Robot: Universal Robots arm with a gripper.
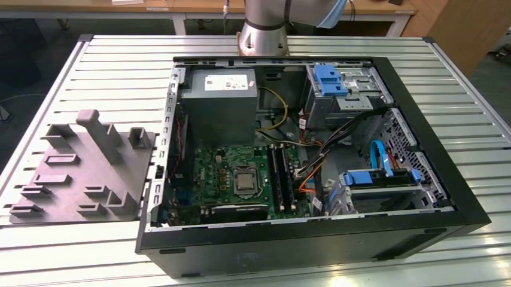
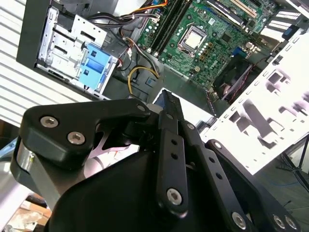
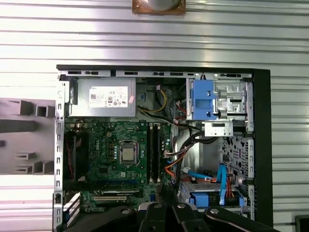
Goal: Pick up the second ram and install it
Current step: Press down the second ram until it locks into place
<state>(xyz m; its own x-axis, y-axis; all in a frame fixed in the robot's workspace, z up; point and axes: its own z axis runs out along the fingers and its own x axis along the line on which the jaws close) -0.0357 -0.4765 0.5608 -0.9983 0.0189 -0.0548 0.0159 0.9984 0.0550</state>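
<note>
My gripper (image 2: pixel 168 99) hangs high over the open computer case (image 1: pixel 447 197); in the second wrist view its fingers (image 2: pixel 169 145) are drawn close together with no gap that I can see, and I cannot tell whether anything thin is pinched between them; in the first wrist view the gripper (image 3: pixel 164 193) sits over the case edge near the green circuit board (image 3: pixel 116 145).

The case lies on its side on a slatted metal table (image 1: pixel 119 60), just in front of my arm's base (image 1: pixel 264 24); inside it, the circuit board carries a square silver processor (image 1: pixel 242 180), and just beside that, towards the exterior view's right, two long dark memory sockets (image 1: pixel 279 173) run side by side.

I cannot pick out the second ram with certainty; the two dark strips in the sockets may be sticks or bare sockets, and I cannot tell which.

A grey power supply (image 1: pixel 219 107) fills the corner of the case nearest my base; a blue drive bracket (image 1: pixel 329 81) sits at the exterior view's right of it, with black and orange cables (image 1: pixel 319 161) between the drive bays and the board.

A grey moulded tray (image 1: pixel 72 179) with upright posts lies on the table, touching the case on the exterior view's left.
</note>
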